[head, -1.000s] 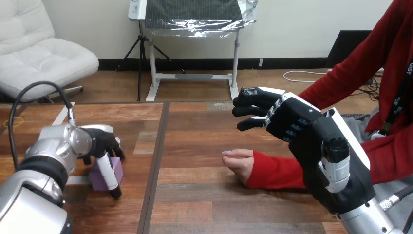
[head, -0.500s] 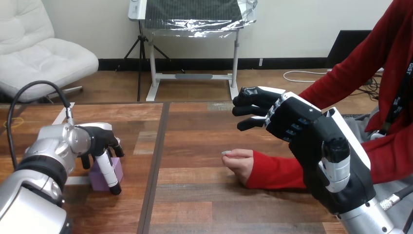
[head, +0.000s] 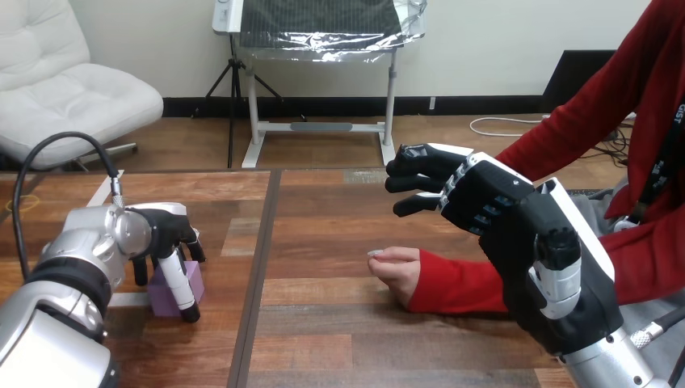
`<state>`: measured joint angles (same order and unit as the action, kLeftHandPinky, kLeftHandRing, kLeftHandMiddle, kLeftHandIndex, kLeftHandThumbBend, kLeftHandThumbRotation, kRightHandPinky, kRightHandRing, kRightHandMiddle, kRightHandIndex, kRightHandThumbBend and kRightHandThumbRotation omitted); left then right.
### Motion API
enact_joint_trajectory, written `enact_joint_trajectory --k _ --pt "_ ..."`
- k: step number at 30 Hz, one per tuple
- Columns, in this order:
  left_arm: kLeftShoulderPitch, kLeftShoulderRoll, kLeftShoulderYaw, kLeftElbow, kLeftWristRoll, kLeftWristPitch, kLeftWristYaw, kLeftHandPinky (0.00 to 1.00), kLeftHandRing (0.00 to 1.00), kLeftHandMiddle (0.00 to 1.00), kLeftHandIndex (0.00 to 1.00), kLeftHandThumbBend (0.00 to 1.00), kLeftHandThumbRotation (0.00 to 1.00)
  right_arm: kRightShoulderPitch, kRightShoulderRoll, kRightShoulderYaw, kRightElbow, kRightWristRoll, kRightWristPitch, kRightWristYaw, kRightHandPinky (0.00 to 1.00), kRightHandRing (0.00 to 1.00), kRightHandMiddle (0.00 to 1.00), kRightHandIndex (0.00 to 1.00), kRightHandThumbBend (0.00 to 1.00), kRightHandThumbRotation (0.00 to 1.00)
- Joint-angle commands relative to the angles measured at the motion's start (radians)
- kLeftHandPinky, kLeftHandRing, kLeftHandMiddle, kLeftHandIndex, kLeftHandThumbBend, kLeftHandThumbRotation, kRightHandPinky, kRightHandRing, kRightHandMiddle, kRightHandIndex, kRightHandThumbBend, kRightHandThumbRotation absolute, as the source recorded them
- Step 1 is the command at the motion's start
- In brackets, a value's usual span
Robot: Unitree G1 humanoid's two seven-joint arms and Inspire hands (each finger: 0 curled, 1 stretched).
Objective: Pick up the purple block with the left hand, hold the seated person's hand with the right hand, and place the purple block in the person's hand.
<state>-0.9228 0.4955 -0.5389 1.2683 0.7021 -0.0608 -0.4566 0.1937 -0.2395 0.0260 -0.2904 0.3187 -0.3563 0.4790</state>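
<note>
- A wooden table (head: 339, 323) of brown planks in mixed tones is seen, its far edge lying across the middle of the view.
- A dark seam (head: 257, 275) is run through the tabletop from the far edge to the near edge, left of centre.
- A strip of white tape (head: 102, 191) is stuck near the far left corner, set at a slant.
- A second pale strip (head: 125, 299) is laid flat nearer the near edge, left of the seam.
</note>
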Motion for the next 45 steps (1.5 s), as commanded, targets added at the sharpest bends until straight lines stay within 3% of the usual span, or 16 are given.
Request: enact_joint_trajectory --k 1,8,13,25,45 --pt "-0.016 -0.004 -0.019 0.007 0.014 0.000 0.003 0.52 0.54 0.57 0.79 0.82 0.00 -0.041 0.003 -0.022 -0.030 0.021 -0.011 -0.001 0.67 0.75 0.77 0.75 0.96 1.00" --pt "-0.008 -0.011 -0.020 0.007 0.026 0.032 0.062 0.34 0.37 0.43 0.73 0.76 0.00 -0.041 0.000 -0.024 -0.028 0.021 -0.008 -0.001 0.67 0.75 0.77 0.75 0.97 1.00" --pt "-0.002 -0.013 -0.022 0.003 0.032 0.041 0.097 0.30 0.35 0.42 0.68 0.71 0.00 -0.044 -0.002 -0.025 -0.025 0.024 -0.012 0.004 0.67 0.75 0.77 0.75 0.96 1.00" --pt "0.008 -0.012 -0.018 0.001 0.027 0.048 0.149 0.33 0.39 0.50 0.55 0.65 0.00 -0.040 -0.004 -0.026 -0.033 0.029 0.000 0.001 0.67 0.76 0.77 0.75 0.97 1.00" --pt "0.000 -0.016 -0.014 -0.001 0.020 0.085 0.158 0.31 0.37 0.46 0.46 0.79 0.00 -0.040 -0.008 -0.026 -0.041 0.029 0.009 -0.003 0.68 0.76 0.77 0.75 0.99 1.00"
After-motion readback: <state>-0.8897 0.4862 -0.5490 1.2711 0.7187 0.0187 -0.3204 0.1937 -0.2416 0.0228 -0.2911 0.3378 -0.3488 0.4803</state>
